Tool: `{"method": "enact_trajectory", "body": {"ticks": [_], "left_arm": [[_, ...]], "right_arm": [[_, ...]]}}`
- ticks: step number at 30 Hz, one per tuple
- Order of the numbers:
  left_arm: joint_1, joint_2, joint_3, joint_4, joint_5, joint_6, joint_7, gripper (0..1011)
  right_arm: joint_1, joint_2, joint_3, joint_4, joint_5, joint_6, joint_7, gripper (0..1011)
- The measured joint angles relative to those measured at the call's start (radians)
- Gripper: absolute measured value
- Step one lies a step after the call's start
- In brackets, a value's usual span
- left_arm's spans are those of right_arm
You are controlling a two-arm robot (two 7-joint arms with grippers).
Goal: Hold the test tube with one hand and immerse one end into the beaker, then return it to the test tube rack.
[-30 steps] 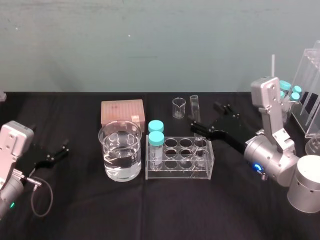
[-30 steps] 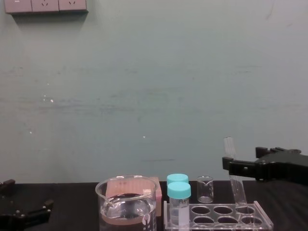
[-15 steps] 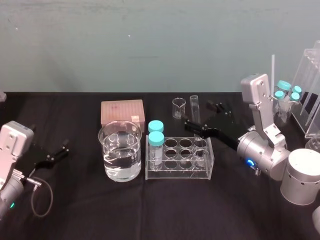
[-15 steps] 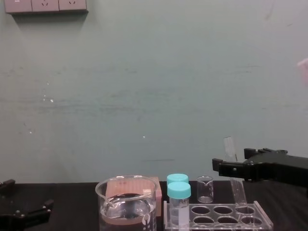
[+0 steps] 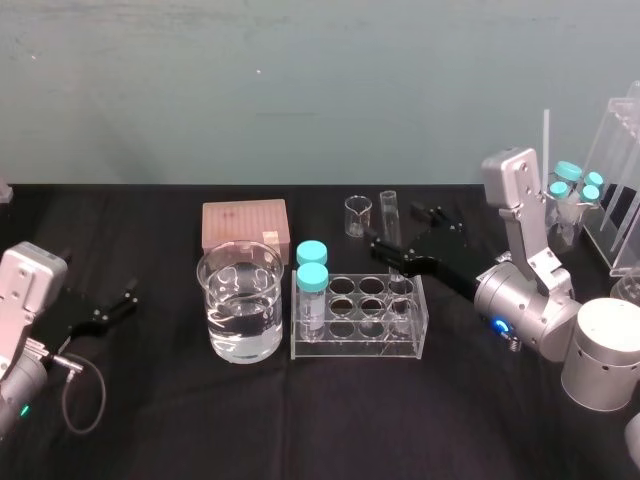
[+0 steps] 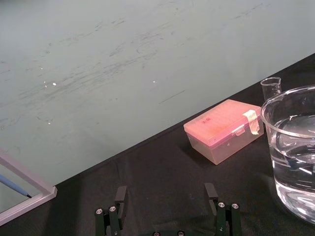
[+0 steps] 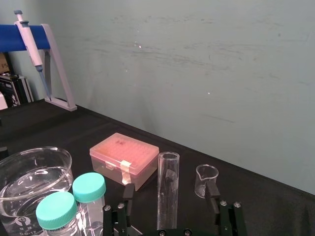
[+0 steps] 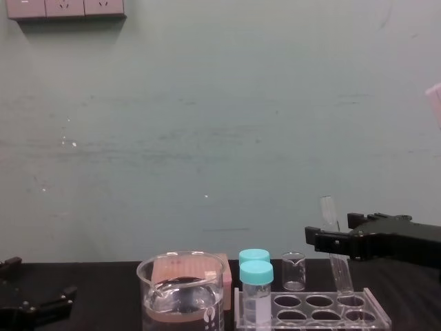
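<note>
Far left of the black table [image 5: 300, 420], left gripper [image 5: 128, 300]: lies low by the table's edge, well apart from all the glassware. Its two fingers are spread wide with nothing between them.
Pink box [image 5: 244, 224]: lidded, with a strip of tape on its front. It sits behind the beaker, toward the wall.
Beaker [image 5: 240, 318]: wide, clear and upright, just left of the rack, with clear water to about half its height.
Vials [image 5: 312, 265]: two short ones with teal caps, standing in the holes at the rack's left end, one behind the other.
Rack [image 5: 358, 345]: low, clear plastic with two rows of round holes, near the middle of the table.
Small beaker [image 5: 357, 216]: tiny and clear, on the table behind the rack, just left of the tube's top.
Test tube [image 5: 389, 212]: stands in the back-row hole at the rack's right end. Its open top rises well above the rack and tips a little to the left.
Right gripper [image 5: 396, 226]: reaches in from the right at the tube's upper half. Its fingers are spread, one on either side of the tube, and the right wrist view shows a gap on both sides.
Silver wrist [image 5: 520, 310]: right of the rack, with a blue light glowing on it.
Clear stand [image 5: 625, 190]: far right, with more teal-capped vials beside it.
</note>
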State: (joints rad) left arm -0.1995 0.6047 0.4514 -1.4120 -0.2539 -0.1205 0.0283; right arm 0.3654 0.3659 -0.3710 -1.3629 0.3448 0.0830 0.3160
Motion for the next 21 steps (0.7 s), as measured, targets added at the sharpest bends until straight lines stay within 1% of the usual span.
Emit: {"method": "enact_trajectory", "body": {"ticks": [3,4,6,7,9,10,11,13,14,15,16,17,18,19,20,21], "left_arm": [[0.000,0.000,0.000,0.000,0.000,0.000,0.000,1000],[0.000,0.000,0.000,0.000,0.000,0.000,0.000,1000],[0.000,0.000,0.000,0.000,0.000,0.000,0.000,1000],[0.000,0.000,0.000,0.000,0.000,0.000,0.000,1000],[0.000,0.000,0.000,0.000,0.000,0.000,0.000,1000],[0.000,0.000,0.000,0.000,0.000,0.000,0.000,1000],[0.000,0.000,0.000,0.000,0.000,0.000,0.000,1000],[0.000,0.000,0.000,0.000,0.000,0.000,0.000,1000],[0.000,0.000,0.000,0.000,0.000,0.000,0.000,1000],[0.000,0.000,0.000,0.000,0.000,0.000,0.000,1000],[0.000,0.000,0.000,0.000,0.000,0.000,0.000,1000],[0.000,0.000,0.000,0.000,0.000,0.000,0.000,1000],[0.000,0.000,0.000,0.000,0.000,0.000,0.000,1000],[0.000,0.000,0.000,0.000,0.000,0.000,0.000,1000],[0.000,0.000,0.000,0.000,0.000,0.000,0.000,1000],[0.000,0.000,0.000,0.000,0.000,0.000,0.000,1000]], "right_arm": [[0.000,0.000,0.000,0.000,0.001,0.000,-0.001,862],[0.000,0.000,0.000,-0.001,0.001,0.000,-0.001,818],[-0.001,0.000,0.001,-0.001,0.001,0.000,-0.001,787],[-0.001,0.001,0.001,-0.001,0.001,-0.001,-0.001,747],[-0.001,0.001,0.001,-0.001,0.002,-0.001,-0.002,710],[-0.001,0.001,0.001,-0.001,0.002,-0.001,-0.002,650],[-0.001,0.001,0.001,-0.001,0.002,-0.001,-0.002,629],[-0.001,0.001,0.001,-0.001,0.002,-0.001,-0.002,551],[-0.001,0.001,0.001,-0.001,0.002,-0.001,-0.002,536],[-0.001,0.001,0.001,-0.001,0.003,-0.001,-0.003,488],[-0.002,0.001,0.001,-0.001,0.003,-0.001,-0.003,477],[-0.002,0.001,0.001,-0.001,0.003,-0.001,-0.003,426],[-0.002,0.001,0.001,-0.001,0.003,-0.001,-0.003,407],[-0.002,0.001,0.001,-0.002,0.003,-0.001,-0.003,367],[-0.002,0.001,0.001,-0.002,0.003,-0.001,-0.003,345],[-0.002,0.001,0.001,-0.002,0.003,-0.001,-0.004,345]]}}
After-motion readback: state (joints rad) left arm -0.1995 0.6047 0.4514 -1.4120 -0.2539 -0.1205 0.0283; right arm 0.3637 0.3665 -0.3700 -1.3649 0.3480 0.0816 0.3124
